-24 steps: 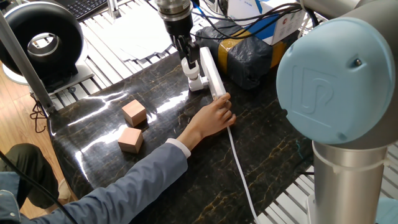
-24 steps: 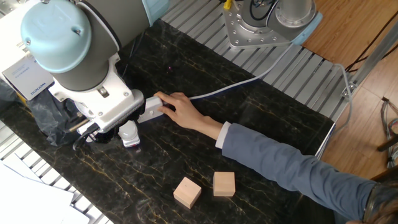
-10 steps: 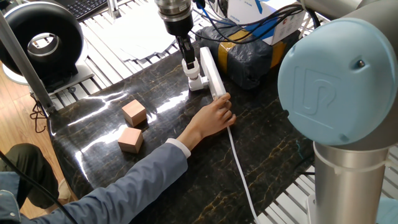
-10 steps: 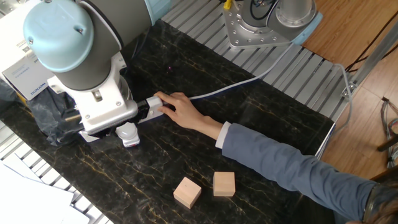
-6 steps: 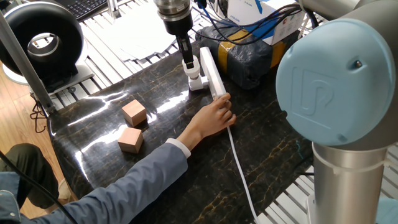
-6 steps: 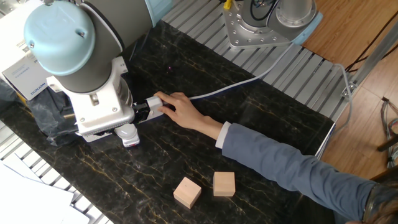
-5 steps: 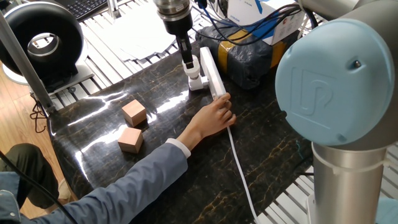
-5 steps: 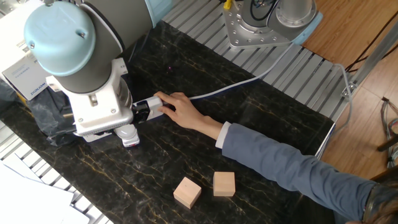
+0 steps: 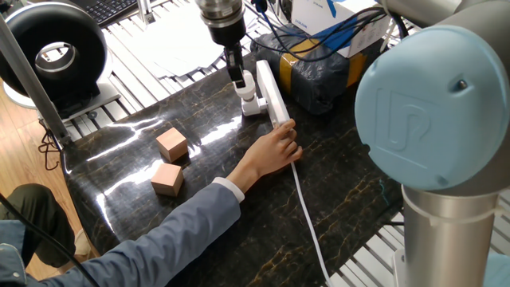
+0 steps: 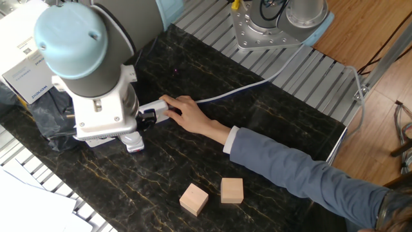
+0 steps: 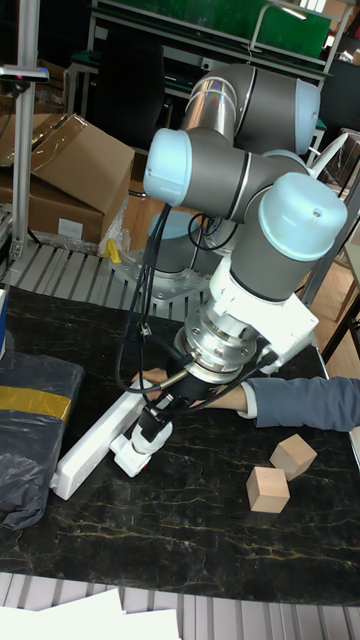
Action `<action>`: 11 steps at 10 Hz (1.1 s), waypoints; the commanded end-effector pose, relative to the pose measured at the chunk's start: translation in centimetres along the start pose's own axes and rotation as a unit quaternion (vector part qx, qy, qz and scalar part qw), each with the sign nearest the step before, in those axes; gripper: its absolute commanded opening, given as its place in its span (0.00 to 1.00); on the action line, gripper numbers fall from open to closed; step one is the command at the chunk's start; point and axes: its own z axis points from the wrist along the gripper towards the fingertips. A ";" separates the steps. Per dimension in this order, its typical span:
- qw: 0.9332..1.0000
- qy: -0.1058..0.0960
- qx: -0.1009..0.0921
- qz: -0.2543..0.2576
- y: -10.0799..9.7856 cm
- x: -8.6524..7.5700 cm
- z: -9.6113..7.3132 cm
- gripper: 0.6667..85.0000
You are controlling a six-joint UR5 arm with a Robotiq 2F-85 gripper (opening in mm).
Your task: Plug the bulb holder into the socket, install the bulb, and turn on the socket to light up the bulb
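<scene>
**Operator:** Tool (image 9: 237, 80) is straight above the bulb holder (image 9: 250, 104), fingers pointing down and drawn in close around something white. I take that to be the bulb (image 11: 152, 437), seated upright in the holder's opening, though the fingers cover most of it and I can't swear to the grip.

**Observer:** Where does the holder sit against the socket (image 9: 271, 96)?

**Operator:** Touching its long side, on the side toward the wooden blocks (image 9: 170, 144). The socket lies flat on the surface (image 9: 207, 151), its long axis running from the dark wrapped box (image 9: 319, 72) end toward the person's hand (image 9: 275, 151), which pins the cable end.

**Observer:** So what does the next move turn on?

**Operator:** On the tool's axis staying in line with the bulb's: both stand vertical over the holder, so I judge the work to be a twist about that line, not a sideways shift. The holder is directly under my tool; the hand is a little along the strip, near but not touching the tool. In the tall view the wrist hides the threads, so I can't say how far in the bulb is.
</scene>
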 end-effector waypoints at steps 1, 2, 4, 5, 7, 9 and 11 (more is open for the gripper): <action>0.999 -0.003 0.008 0.038 0.4 -0.4 -0.2 0.34; 0.999 -0.004 0.009 0.045 0.5 -0.5 -0.2 0.36; 0.999 -0.007 0.009 0.050 0.6 -0.7 -0.2 0.38; 0.999 -0.009 0.009 0.049 0.5 -0.8 -0.2 0.42; 0.999 -0.007 0.012 0.048 0.3 -0.7 -0.2 0.45; 0.998 -0.008 0.016 0.062 0.3 -0.7 -0.2 0.45; 0.996 -0.012 0.021 0.084 0.3 -0.9 -0.1 0.45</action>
